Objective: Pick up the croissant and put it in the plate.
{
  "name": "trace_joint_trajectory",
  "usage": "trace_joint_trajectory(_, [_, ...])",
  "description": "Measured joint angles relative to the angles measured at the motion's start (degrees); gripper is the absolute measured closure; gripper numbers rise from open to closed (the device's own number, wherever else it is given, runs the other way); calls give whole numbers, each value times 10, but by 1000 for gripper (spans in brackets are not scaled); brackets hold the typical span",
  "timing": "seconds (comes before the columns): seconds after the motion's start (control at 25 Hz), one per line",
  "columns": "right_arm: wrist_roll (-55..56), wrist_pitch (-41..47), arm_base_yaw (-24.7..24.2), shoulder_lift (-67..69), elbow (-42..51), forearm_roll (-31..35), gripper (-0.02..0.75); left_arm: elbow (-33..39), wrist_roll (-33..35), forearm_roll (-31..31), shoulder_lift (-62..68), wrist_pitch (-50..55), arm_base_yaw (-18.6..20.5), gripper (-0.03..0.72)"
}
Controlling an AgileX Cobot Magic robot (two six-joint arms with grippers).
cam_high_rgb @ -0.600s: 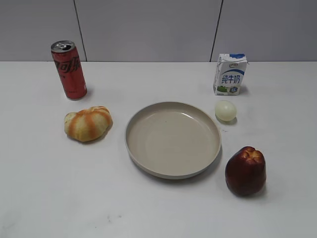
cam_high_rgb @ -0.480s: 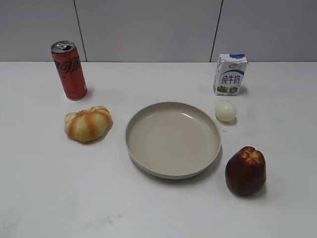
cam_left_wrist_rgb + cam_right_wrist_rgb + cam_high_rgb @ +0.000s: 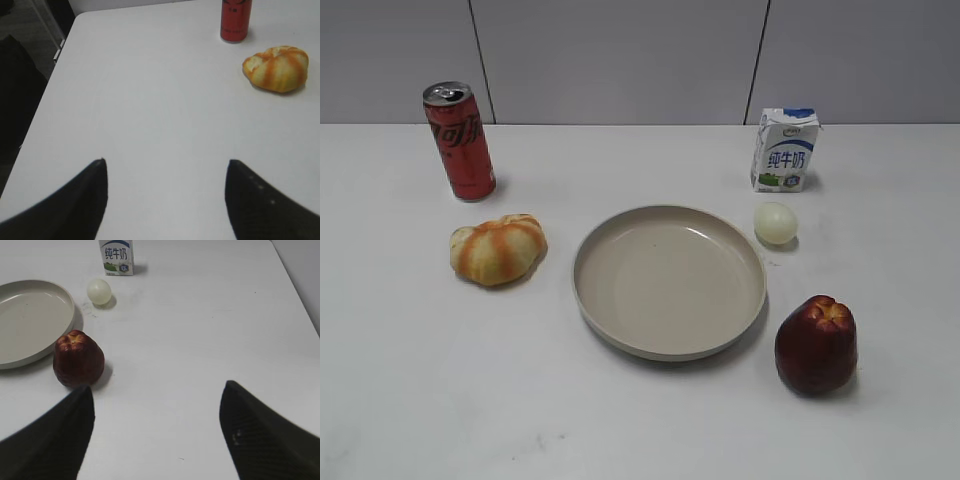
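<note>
- Your croissant (image 3: 498, 249) lies on the table just left of the plate (image 3: 669, 282), untouched; nothing is done yet, so the whole pick and place is left.
- The plate holds nothing.
- Your left gripper (image 3: 166, 172) is spread wide and empty, well short of the croissant.
- Your right gripper (image 3: 157, 407) is spread wide and empty, high above the table.
- Right of the plate: egg (image 3: 775, 224).

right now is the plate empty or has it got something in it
Empty: the plate shows only bare beige surface; the croissant lies on the table beside it.
</note>
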Motion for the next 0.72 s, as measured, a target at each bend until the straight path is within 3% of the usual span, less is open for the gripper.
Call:
trace_joint_trajectory(0.2, [0,0,0,0,0,0,150,-24,40,-39,125,-84,-2,118])
trace_joint_trajectory(0.44, [0,0,0,0,0,0,150,-68,81,-88,302,-164,-38,36])
trace_joint_trajectory(0.72, [0,0,0,0,0,0,150,-202,211,-111,549,-173,-97,36])
